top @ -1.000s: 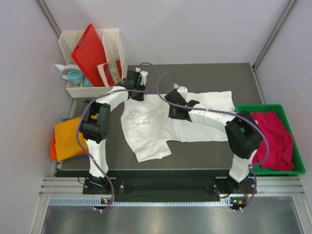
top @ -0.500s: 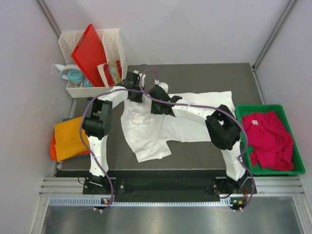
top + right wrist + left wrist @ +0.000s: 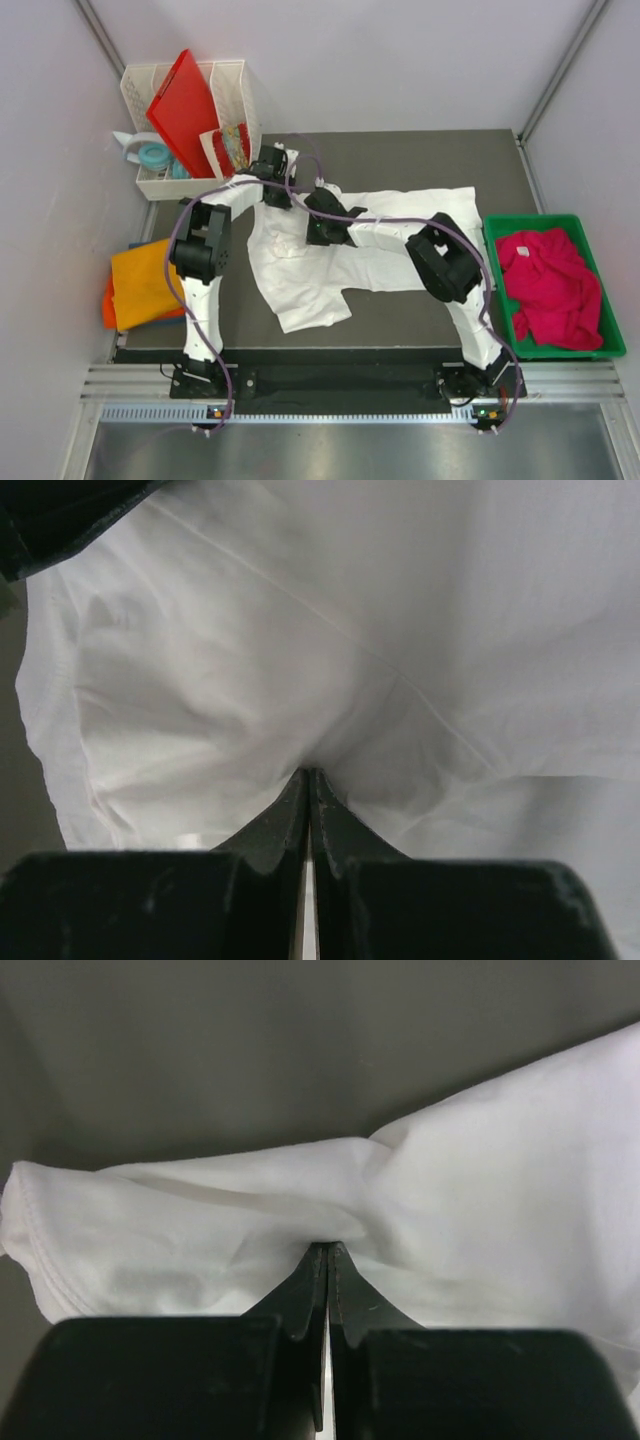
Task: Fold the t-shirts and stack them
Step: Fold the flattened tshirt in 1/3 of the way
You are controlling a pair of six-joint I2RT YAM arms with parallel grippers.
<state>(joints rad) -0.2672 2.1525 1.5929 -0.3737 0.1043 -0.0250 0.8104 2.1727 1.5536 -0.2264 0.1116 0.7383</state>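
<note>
Leftward across the cloth is where the right arm has travelled in the last second, while the left gripper (image 3: 274, 192) has finished closing. The soft white short-sleeved t-shirt (image 3: 300, 275) lies spread and rumpled on the dark grey table (image 3: 430, 160), its body toward the right edge. Both grippers are pinched fully shut on folds of it (each wrist view shows cloth bunched at the fingertips): the left at the shirt's far-left end, the right gripper (image 3: 323, 232) near it. To fold cleanly, I judge both should lift together and level, keeping the span between them taut. A crumpled magenta-pink shirt (image 3: 550, 285) waits in the green plastic tray (image 3: 612, 350) at the right edge, and a folded orange shirt (image 3: 140, 280) sits off the left edge.
</note>
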